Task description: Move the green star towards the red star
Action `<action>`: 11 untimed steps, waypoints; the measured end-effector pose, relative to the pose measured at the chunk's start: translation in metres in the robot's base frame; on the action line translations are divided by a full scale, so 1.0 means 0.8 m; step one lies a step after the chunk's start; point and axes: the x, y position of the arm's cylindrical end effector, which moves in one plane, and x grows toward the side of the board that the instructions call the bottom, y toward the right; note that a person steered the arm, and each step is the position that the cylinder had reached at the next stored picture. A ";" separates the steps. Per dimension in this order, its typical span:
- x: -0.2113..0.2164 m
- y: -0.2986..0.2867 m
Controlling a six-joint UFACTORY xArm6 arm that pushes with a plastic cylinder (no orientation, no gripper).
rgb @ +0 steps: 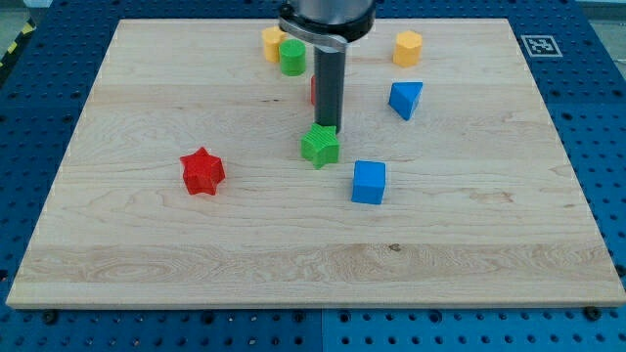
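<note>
Pale wooden board [117,244] with visible grain, lying on a blue perforated table [39,127]. Straight dark rod hanging from the view's top centre, with my tip [328,128] set down at the upper edge of the green plastic star block [320,146], touching it or just short of touching; hard to tell which. No jaws on this tool, so nothing clenched or grasped, only a bare rod end meeting the block from the side toward the view's top. Green star near the board's middle, flat on the wood. Red plastic star block [202,171] well apart from it toward the view's left and slightly lower, also flat on the wood. Blue cube [369,182] near the green star, toward the view's lower right, not touching. Blue wedge-like block [406,99] farther toward the upper right. Yellow block with angled sides [408,47] near the top edge on the right. Green cylinder [291,57] near the top, left of the rod, with a yellow block [271,42] just beside and partly behind it. Sliver of a red block [313,91] showing at the rod's left edge, mostly hidden, shape unclear. Black-and-white printed marker [540,45] on the blue table, just right of the board's upper right corner.
</note>
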 end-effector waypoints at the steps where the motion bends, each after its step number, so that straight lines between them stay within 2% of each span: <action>1: 0.014 0.058; 2: 0.033 0.050; 4: 0.033 -0.015; 5: 0.034 -0.021; 8: 0.023 -0.025; 9: -0.001 -0.028; 11: -0.005 -0.066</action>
